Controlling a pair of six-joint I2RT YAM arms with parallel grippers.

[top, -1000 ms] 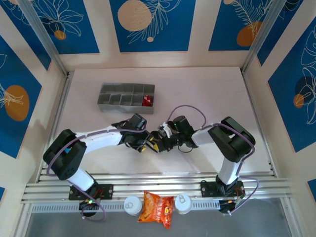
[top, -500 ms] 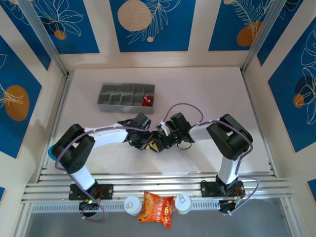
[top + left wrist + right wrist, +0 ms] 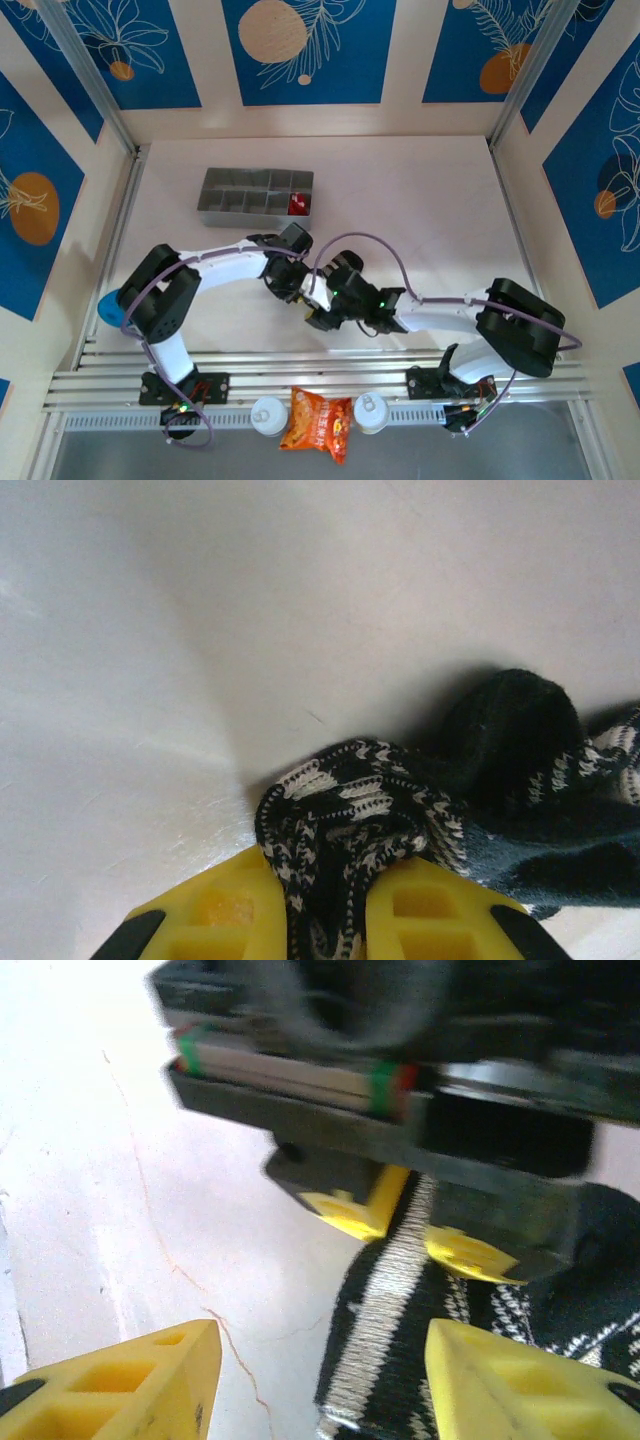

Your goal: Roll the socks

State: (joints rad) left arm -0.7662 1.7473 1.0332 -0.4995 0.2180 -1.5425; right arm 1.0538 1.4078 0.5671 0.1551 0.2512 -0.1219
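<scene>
Left pincer [image 3: 335, 920]: clamping on the striped sock [image 3: 400, 810], probably pinning its bunched end so the roll is holding.
Right pincer [image 3: 320, 1385]: standing apart, straddling that sock on the counter [image 3: 80, 1160], likely readying a fresh grip.
Red sock [image 3: 297, 204]: sitting in the tray [image 3: 225, 195].

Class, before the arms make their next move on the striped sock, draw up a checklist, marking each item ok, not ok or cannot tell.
1. Left pincer clamped on the striped sock: ok.
2. Right pincer open, its fingers either side of the sock's cuff: ok.
3. Striped sock rolled into a tidy bundle: not ok, it is bunched and loose.
4. Red sock stowed in the grey tray: ok. Whether it is rolled: cannot tell.
5. Orange snack packet away from the sock: ok.
</scene>
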